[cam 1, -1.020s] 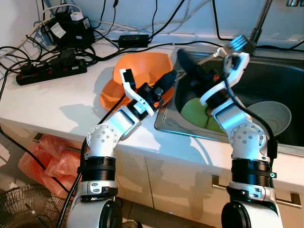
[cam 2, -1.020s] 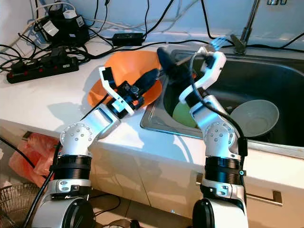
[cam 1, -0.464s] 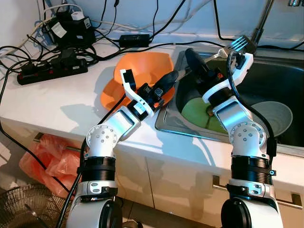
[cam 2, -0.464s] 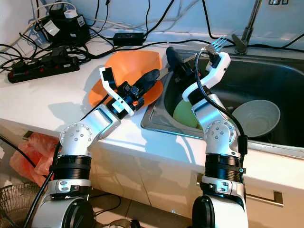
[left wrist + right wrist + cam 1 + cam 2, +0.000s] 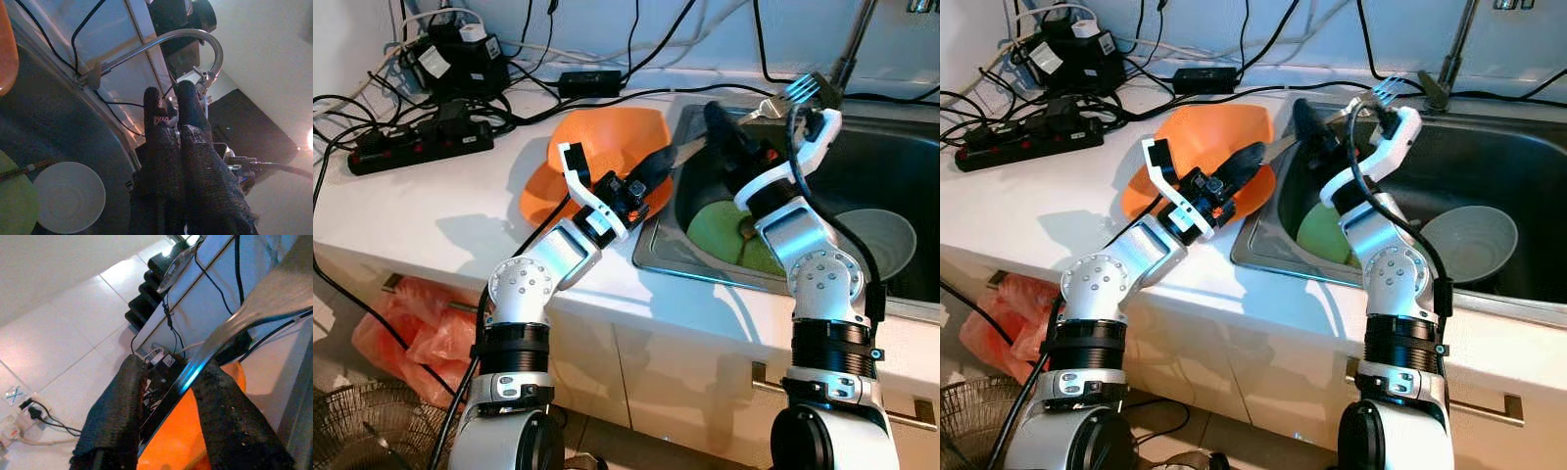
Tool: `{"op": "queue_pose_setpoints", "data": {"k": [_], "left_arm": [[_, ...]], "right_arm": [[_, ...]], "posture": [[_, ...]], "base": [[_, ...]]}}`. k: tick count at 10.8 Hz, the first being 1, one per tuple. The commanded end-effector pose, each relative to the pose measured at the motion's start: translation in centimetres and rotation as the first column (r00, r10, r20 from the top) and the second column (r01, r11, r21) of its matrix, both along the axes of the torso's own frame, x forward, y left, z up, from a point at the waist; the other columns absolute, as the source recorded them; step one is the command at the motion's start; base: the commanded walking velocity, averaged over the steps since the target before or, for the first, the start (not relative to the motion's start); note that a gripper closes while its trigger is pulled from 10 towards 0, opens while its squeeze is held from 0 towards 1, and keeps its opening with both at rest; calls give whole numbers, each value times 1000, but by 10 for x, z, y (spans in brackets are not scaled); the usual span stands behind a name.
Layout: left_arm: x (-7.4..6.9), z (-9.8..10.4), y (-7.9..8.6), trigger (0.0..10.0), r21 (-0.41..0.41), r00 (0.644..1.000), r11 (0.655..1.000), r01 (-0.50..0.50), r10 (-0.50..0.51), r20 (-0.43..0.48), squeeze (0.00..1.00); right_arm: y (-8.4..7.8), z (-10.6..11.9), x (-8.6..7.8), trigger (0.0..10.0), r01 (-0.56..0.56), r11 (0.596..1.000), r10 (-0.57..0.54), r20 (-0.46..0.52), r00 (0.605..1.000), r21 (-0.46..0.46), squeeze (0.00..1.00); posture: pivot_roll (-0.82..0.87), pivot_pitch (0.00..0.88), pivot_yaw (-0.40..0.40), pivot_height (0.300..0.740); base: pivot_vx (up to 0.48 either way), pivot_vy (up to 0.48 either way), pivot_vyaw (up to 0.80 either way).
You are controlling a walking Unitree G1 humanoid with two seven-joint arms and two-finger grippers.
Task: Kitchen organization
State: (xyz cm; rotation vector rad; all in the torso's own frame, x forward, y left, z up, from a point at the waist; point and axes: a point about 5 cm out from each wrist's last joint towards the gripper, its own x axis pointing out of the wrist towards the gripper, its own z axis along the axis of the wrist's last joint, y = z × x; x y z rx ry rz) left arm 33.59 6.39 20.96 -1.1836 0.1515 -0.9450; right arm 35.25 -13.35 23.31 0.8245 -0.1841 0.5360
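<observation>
White counter, cables, prob. kitchen

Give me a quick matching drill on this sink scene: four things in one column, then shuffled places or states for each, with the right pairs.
Things:
1. orange bowl
2. green plate
3. fork
4. power strip

Places or states:
A. lying in the sink beside a grey bowl
B. on the counter far to the robot's left, with cables plugged in
C. held in the left gripper, over the sink
D. on the counter at the sink's left edge

Pairs: 1-D, 2-A, 3-C, 4-B
</observation>
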Motion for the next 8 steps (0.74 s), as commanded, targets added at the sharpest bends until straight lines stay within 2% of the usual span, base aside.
{"op": "queue_pose_setpoints", "data": {"k": [1, 7, 8], "left_arm": [[0, 3, 2, 0, -1, 1000, 1000, 3, -3, 13, 0], [-3, 1, -1, 0, 4, 1000, 1000, 19, -19, 11, 0], [-4, 2, -3, 8627, 33, 999, 999, 29, -30, 29, 0]], "right_arm": [[0, 8, 3, 0, 3, 1000, -3, 13, 1000, 13, 0], [-1, 6, 4, 0, 4, 1000, -4, -3, 1000, 22, 0], [0, 5, 4, 0, 2, 1000, -2, -5, 1000, 24, 0]], "posture": [[92, 46, 124, 740], [91, 51, 119, 740], [91, 51, 119, 740]], "base": [[0, 0, 0], [0, 0, 0], [0, 0, 0]]}}
